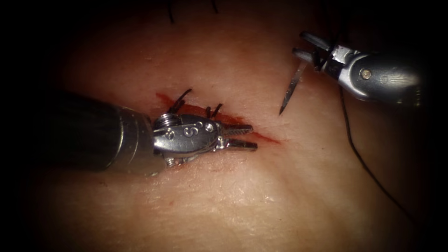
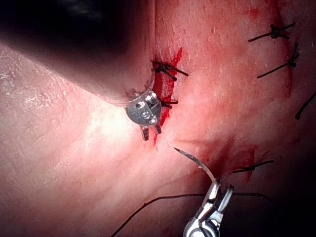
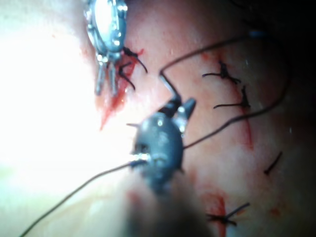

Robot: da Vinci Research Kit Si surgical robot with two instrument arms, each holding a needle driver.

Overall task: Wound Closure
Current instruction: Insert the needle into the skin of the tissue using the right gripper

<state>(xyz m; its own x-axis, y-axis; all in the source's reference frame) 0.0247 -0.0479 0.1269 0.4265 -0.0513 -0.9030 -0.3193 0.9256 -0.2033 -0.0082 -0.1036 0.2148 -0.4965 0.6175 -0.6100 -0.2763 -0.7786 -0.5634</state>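
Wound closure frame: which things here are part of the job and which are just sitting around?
In play:
- right gripper, shut on the needle near its blunt end; needle clear of the tissue, right of the cut
- left gripper, open, holding nothing, over the cut
- thread trailing from the right gripper

Lying about:
- finished stitches
- red fluid

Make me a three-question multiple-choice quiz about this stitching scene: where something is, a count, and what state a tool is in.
1. Where is the needle?
A. held by the right tool, clear of the tissue
B. buried in the cut
C. held by the left tool

2. How many tools are present?
A. one
B. two
C. three

3. The left tool's jaws are:
A. shut on thread
B. shut on the needle
C. open, holding nothing

Key: 1 A, its point hangs free right of the cut; 2 B, one from each side; 3 C, a gap shows between them over the cut.
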